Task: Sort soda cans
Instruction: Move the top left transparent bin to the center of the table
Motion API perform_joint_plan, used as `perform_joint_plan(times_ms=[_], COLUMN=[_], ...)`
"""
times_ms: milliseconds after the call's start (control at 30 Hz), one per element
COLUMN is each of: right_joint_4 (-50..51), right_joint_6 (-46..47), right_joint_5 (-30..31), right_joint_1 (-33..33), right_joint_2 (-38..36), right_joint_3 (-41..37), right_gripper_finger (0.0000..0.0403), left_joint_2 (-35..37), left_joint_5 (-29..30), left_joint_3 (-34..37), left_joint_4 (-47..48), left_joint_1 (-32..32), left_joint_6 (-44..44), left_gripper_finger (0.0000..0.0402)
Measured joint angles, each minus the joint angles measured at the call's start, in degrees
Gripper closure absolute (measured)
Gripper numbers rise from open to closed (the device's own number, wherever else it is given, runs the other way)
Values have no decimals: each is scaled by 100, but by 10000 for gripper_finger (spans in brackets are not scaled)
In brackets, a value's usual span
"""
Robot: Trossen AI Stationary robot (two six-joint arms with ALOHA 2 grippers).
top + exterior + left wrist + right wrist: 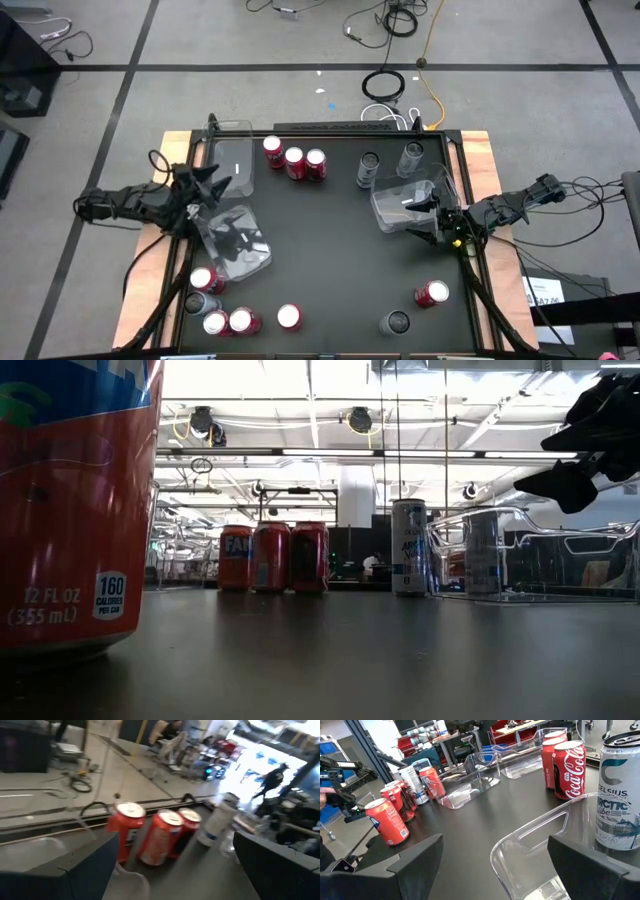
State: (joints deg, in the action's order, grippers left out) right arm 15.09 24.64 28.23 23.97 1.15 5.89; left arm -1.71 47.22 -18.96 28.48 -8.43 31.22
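Note:
Three red soda cans (294,160) stand in a row at the table's far middle, and the left wrist view shows them (160,837) ahead. Two grey cans (368,168) stand to their right. More red and grey cans (225,312) stand near the front left, and two (432,293) at the front right. My left gripper (215,188) (172,851) is open at the table's left, between two clear bins, holding nothing. My right gripper (418,218) (495,842) is open at the right, just over a clear bin's (540,850) near rim, and is empty too.
Three clear plastic bins are on the table: one at the far left (232,155), one tilted at the left middle (240,245), one at the right (405,192). Between them the table's middle (330,250) is bare. A large red can (75,510) stands close to the low camera.

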Motion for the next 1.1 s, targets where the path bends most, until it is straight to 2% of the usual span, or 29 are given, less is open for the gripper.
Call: perform_joint_plan(times_ms=[333,700,1000,1100], right_joint_4=[0,0,0,0], right_joint_6=[0,0,0,0], right_joint_5=[0,0,0,-2], right_joint_1=[1,2,1,1], right_joint_2=[1,0,1,1], right_joint_3=[1,0,0,1], right_gripper_finger=[51,51,51,51], left_joint_2=[-893,-1854,-2759,-3099], left_joint_5=[-6,-52,-884,-1172], left_joint_3=[-366,-1084,-1352,-1501], left_joint_4=[462,833,1195,1332], left_joint_1=[882,2148,3220,3581], left_joint_6=[4,2,856,896], left_gripper_finger=[3,41,43,43])
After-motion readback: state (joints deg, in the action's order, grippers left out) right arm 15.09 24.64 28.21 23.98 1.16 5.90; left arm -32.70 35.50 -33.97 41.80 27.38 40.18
